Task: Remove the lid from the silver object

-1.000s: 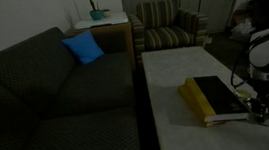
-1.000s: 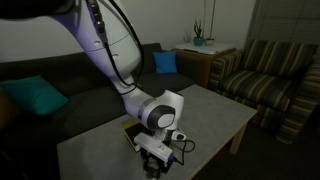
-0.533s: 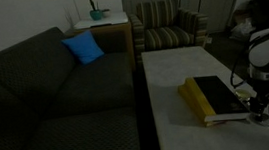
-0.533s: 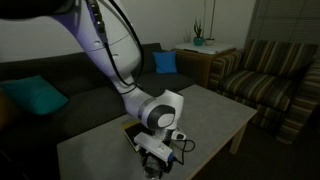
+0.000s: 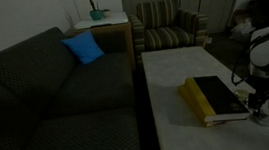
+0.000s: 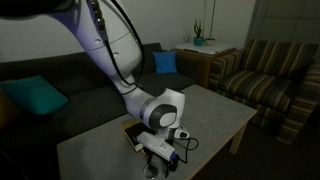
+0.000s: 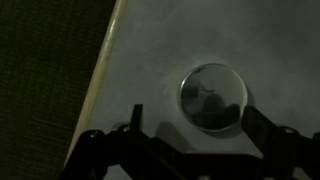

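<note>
In the wrist view a small round shiny silver object [image 7: 213, 97] lies flat on the pale table [image 7: 160, 40]. I cannot tell whether a lid sits on it. My gripper [image 7: 193, 115] is open; its dark fingers [image 7: 135, 120] stand on either side, just short of the object and not touching it. In both exterior views the gripper [image 5: 260, 112] [image 6: 160, 160] points down at the table's near end beside a black book with a yellow edge [image 5: 215, 97]. The silver object can be made out there below the fingers.
The table's edge [image 7: 100, 70] runs close to the left of the fingers, with dark floor beyond it. A dark sofa [image 5: 56, 93] with a blue cushion [image 5: 83, 48] flanks the table [image 5: 174, 71]. A striped armchair [image 5: 170, 26] stands at its far end.
The jaws have gone from partly open to fully open over the small round object. The arm has hardly moved, lifting only slightly.
</note>
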You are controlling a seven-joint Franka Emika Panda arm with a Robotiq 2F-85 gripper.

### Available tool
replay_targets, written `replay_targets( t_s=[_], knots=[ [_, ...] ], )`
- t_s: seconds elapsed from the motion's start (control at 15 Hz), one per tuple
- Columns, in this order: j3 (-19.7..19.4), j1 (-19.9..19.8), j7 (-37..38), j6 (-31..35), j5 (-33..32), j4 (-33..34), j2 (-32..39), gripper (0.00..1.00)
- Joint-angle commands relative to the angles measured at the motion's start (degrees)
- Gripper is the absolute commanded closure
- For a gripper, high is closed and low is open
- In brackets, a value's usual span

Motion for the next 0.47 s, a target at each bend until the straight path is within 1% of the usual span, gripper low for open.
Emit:
replay_targets(
  t_s=[0.0,0.4],
  knots=[
    [-2.74,2.98,3.82,4.44,-1.12,-7.05,-4.13,0.00],
    [-6.84,8.64,6.85,13.85,-1.63,-18.08,-9.55,0.00]
  ],
)
